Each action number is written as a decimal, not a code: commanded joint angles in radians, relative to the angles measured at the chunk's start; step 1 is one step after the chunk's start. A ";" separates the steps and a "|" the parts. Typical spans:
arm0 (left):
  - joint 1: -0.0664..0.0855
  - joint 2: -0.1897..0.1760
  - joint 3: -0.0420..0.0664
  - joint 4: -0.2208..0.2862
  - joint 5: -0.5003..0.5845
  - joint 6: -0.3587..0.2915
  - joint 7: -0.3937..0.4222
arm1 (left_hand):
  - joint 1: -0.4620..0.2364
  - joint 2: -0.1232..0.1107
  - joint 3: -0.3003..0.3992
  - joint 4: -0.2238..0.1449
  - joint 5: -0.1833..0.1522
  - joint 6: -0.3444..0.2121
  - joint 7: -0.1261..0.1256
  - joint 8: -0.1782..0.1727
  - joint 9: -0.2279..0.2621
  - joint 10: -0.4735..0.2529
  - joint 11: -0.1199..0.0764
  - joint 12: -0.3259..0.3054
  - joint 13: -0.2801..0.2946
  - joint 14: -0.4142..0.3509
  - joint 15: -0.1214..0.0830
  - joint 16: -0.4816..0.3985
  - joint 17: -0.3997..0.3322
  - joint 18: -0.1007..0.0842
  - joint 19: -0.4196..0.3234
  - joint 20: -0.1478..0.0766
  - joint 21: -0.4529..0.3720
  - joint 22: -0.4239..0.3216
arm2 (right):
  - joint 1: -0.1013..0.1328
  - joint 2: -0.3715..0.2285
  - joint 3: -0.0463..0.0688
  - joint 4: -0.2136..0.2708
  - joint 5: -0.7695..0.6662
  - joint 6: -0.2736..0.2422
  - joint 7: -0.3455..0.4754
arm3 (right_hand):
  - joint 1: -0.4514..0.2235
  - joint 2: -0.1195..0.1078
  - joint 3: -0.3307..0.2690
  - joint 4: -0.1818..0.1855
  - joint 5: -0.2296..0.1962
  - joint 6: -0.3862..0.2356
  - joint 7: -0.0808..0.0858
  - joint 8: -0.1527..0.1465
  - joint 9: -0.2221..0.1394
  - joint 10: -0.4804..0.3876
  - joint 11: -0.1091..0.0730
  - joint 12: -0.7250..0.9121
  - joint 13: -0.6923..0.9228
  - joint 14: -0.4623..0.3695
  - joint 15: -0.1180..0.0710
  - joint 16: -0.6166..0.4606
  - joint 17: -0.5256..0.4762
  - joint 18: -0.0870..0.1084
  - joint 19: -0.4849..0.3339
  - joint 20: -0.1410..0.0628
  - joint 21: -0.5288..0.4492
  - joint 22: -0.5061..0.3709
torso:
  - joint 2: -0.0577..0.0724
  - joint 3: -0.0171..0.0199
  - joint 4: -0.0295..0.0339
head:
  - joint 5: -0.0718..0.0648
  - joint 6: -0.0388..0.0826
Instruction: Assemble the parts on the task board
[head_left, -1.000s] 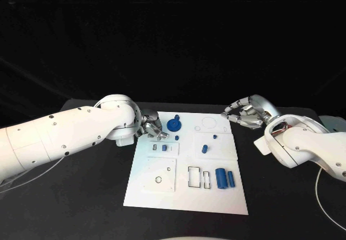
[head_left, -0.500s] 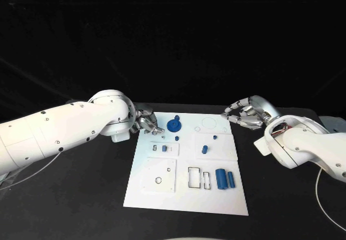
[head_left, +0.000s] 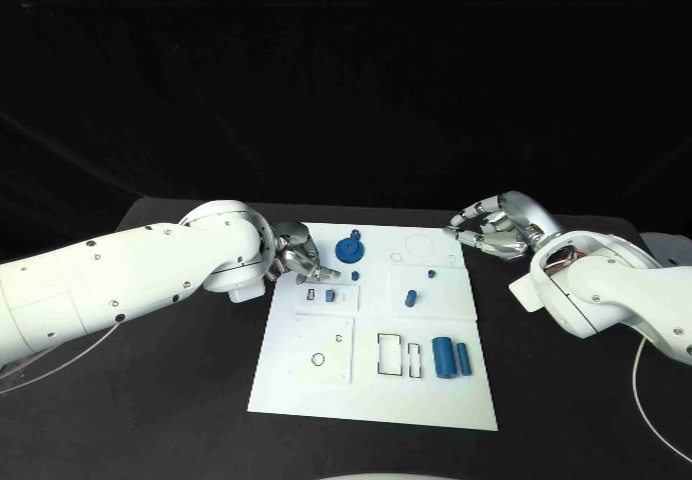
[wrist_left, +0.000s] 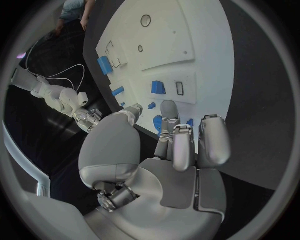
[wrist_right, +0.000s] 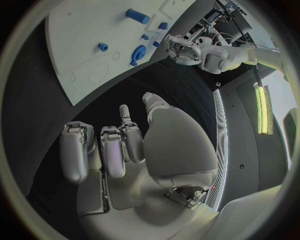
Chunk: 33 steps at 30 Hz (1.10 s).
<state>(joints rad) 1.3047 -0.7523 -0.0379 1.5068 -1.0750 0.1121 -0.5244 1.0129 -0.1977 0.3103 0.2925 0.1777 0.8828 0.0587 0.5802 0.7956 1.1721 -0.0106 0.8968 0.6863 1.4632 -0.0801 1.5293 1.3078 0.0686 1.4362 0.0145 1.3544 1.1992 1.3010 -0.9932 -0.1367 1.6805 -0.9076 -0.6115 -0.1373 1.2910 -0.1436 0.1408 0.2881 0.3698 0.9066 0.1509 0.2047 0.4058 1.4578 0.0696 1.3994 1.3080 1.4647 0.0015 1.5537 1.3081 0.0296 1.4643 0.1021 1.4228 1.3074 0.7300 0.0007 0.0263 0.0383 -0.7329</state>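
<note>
I judge assembly partly done: small blue plastic parts (head_left: 411, 296) sit across the white flat task board (head_left: 325, 395) mid-worktop, outlines still vacant, left robot hand (head_left: 304, 256) empty at its edge, right robot hand (head_left: 489, 231) curled, empty.

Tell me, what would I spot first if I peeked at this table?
Probably the white task board in the middle of the black table, dotted with small blue parts like the two cylinders near its front right. Then the shiny left hand at the board's far left edge and the right hand off its far right corner.
</note>
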 joint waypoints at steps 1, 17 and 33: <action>-0.009 0.008 -0.003 0.001 -0.016 -0.022 0.014 | -0.001 0.013 -0.009 0.002 -0.001 0.005 0.005 -0.006 -0.002 0.012 0.001 0.007 0.005 0.090 0.007 0.003 0.203 0.005 0.007 0.005 0.008 0.006 | -0.002 0.001 0.000 0.000 -0.005 0.004 0.006 | -0.009 0.002 0.004 0.002 -0.005 0.001 -0.003 0.006 0.001 -0.003 -0.005 -0.003 0.137 0.093 -0.009 -0.003 0.209 0.008 0.032 -0.005 -0.004 0.165 | 0.002 0.0006 -0.0017 | 0.000 0.000; -0.018 0.041 -0.011 -0.018 -0.031 0.035 0.005 | 0.025 0.029 -0.012 0.000 0.011 0.016 0.002 -0.010 -0.010 0.030 -0.001 0.030 0.029 0.093 0.005 0.009 0.211 0.002 0.016 0.004 0.019 0.026 | -0.003 0.003 0.000 0.000 -0.005 0.007 0.004 | -0.009 0.002 0.004 0.002 -0.005 0.001 -0.003 0.006 0.001 -0.003 -0.005 -0.003 0.137 0.093 -0.009 -0.003 0.209 0.008 0.032 -0.005 -0.004 0.165 | 0.001 0.0022 -0.0005 | -0.001 -0.009; -0.019 0.056 -0.016 -0.040 -0.045 0.089 -0.004 | 0.063 0.044 -0.004 -0.002 0.015 0.028 -0.001 -0.011 -0.017 0.049 -0.004 0.061 0.062 0.095 0.003 0.014 0.219 -0.003 0.024 0.002 0.033 0.049 | -0.004 0.003 0.000 -0.001 -0.005 0.009 0.005 | -0.009 0.002 0.004 0.002 -0.005 0.001 -0.003 0.006 0.001 -0.003 -0.005 -0.003 0.137 0.093 -0.009 -0.003 0.209 0.008 0.032 -0.005 -0.004 0.165 | 0.002 0.0017 -0.0010 | -0.003 -0.012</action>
<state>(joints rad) 1.2862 -0.6997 -0.0539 1.4673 -1.1105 0.1662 -0.5279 1.0700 -0.1539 0.3049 0.2924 0.1892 0.9046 0.0586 0.5726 0.7792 1.2141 -0.0156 0.9556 0.7470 1.4632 -0.0802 1.5381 1.3076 0.0685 1.4546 0.0180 1.3815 1.2472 1.2983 -0.9911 -0.1369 1.6794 -0.9076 -0.6108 -0.1379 1.2911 -0.1436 0.1408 0.2881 0.3698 0.9066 0.1508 0.2047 0.4058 1.4578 0.0696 1.3994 1.3076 1.4647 0.0016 1.5537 1.3077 0.0296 1.4643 0.1021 1.4228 1.3080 0.7313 0.0023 0.0246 0.0362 -0.7453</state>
